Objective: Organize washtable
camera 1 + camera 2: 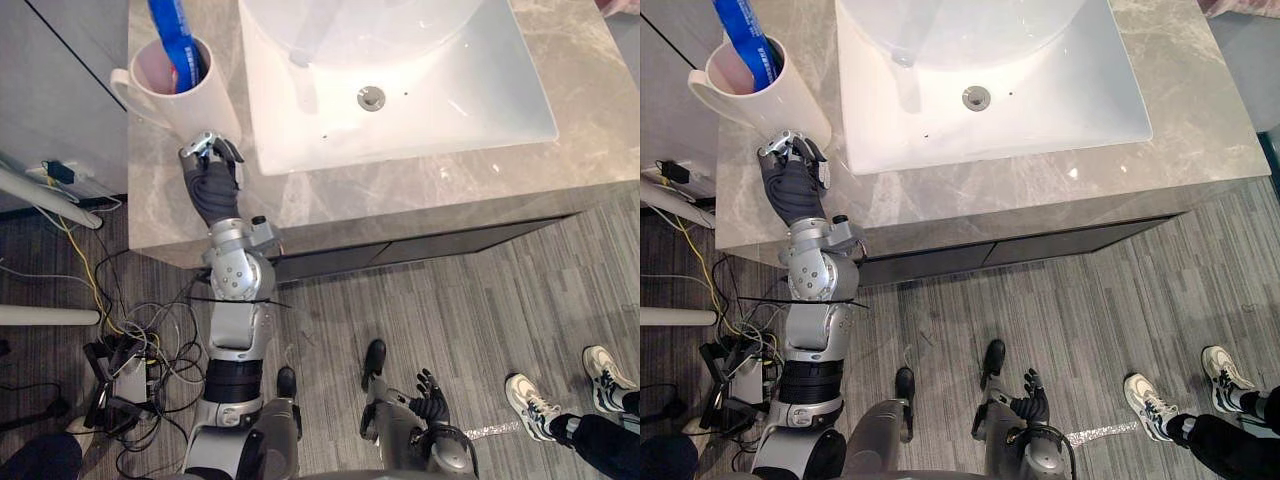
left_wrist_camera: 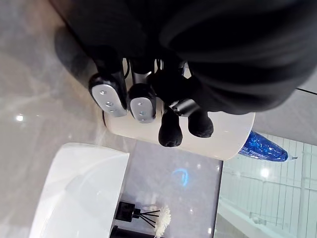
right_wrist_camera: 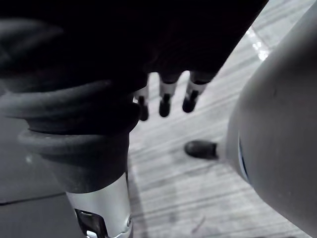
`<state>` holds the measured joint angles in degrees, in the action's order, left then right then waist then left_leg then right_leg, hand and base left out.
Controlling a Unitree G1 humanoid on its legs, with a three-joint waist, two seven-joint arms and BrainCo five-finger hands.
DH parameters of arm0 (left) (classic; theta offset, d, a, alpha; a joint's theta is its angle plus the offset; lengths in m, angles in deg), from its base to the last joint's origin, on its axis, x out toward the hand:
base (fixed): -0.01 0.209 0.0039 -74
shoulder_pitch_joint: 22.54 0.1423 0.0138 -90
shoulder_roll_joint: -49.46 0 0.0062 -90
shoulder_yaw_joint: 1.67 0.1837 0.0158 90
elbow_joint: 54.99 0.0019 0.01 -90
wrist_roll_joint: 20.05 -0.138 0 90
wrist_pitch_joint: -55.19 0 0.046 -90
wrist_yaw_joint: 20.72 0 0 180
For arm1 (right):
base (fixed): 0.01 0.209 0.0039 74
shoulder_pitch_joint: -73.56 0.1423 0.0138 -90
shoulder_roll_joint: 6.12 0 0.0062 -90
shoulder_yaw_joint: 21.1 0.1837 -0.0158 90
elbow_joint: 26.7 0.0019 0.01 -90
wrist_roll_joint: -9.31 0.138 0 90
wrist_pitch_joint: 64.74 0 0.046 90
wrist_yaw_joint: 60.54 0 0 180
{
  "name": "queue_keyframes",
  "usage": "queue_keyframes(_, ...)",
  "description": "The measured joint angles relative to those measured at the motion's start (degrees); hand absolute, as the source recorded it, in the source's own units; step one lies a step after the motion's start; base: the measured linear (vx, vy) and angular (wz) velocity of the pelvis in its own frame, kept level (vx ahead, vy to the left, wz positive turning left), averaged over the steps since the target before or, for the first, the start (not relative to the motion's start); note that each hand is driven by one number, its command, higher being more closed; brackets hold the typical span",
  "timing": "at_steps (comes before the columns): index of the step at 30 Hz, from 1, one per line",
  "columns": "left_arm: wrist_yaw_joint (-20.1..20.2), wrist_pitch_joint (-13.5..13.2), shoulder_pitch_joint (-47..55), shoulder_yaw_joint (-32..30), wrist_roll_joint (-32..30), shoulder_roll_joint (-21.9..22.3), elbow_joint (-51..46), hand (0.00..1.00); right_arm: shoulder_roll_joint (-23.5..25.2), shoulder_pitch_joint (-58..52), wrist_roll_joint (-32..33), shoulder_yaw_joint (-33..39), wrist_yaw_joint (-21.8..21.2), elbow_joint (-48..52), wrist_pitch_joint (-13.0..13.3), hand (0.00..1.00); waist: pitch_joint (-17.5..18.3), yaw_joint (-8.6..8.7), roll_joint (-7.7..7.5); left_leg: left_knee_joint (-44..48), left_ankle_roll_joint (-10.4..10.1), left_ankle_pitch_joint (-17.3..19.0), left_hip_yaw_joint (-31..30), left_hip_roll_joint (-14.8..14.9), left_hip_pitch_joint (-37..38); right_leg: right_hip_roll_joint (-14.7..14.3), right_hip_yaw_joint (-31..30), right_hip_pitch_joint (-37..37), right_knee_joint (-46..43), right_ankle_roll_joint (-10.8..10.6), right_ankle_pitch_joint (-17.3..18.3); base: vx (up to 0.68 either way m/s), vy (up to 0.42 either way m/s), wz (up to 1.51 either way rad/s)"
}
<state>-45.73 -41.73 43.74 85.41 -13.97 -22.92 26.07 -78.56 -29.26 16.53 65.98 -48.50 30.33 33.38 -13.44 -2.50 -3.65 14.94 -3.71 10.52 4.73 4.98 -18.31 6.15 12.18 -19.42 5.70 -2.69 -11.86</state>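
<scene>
One curled robot hand (image 1: pixel 211 152) beside mug (image 1: pixel 196 97)

- Bright overhead light whitens the basin (image 1: pixel 440 100); small glints dot the marble worktop (image 1: pixel 330 195) near its front edge.
- My left hand (image 2: pixel 142 103) shadows the worktop beneath.
- My right hand (image 3: pixel 165 101) hangs in gloom.

- A white mug (image 1: pixel 195 95) stands on the grey stone counter (image 1: pixel 400 190), with a blue tube (image 1: pixel 180 45) sticking out of it.
- A white sink (image 1: pixel 450 90) is just beside the mug.
- The left hand (image 1: pixel 210 165) is right by the mug's bottom, fingers curled.
- The right hand (image 1: pixel 430 400) hangs low over the floor, fingers loose.
- A person's white shoes (image 1: pixel 530 405) stand nearby.
</scene>
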Motion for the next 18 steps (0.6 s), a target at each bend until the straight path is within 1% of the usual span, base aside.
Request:
queue_keyframes(3, 0.4, 0.1, 0.1, 0.0, 0.0, -0.5, 0.0, 1.00, -0.1, 0.0, 0.0, 0.1, -0.2, 0.0, -0.3, 0.00, 0.0, -0.05, 0.00, 0.0, 0.0, 0.0, 0.0, 0.0, 0.0, 0.0, 0.0, 0.0, 0.0, 0.0, 0.0, 0.00, 0.000, 0.00)
queue_keyframes(8, 2.5, 0.2, 0.0, 0.2, -0.1, -2.4, 0.5, 1.00, -0.3, 0.0, 0.0, 0.2, -0.8, -0.2, -0.7, 0.00, 0.0, -0.08, 0.00, 0.0, 0.0, 0.0, -0.1, -0.2, -0.2, 0.0, 0.1, -0.1, 0.0, 0.0, 0.0, 0.00, 0.000, 0.00)
queue_keyframes(13, 2.5, 0.2, -2.3, 0.3, -0.7, -4.9, 2.8, 1.00, -0.4, 0.2, 0.0, 0.8, -1.0, -0.5, -0.6, 0.00, 0.0, -0.10, 0.00, 0.1, 0.0, -0.3, -0.4, -0.6, -1.1, 0.0, 0.2, -0.9, 0.0, 0.0, -0.3, 0.00, 0.000, 0.00)
queue_keyframes(18, 2.5, 1.4, -5.4, 0.1, -0.8, -7.4, 5.9, 1.00, -0.9, 0.3, 0.0, 1.2, -1.0, -1.3, -0.6, 0.00, 0.0, 0.03, -0.01, 0.2, 0.1, -0.4, -0.5, -1.1, -1.1, 0.4, 0.0, -0.9, 0.0, -0.2, -0.6, 0.00, 0.000, 0.00)
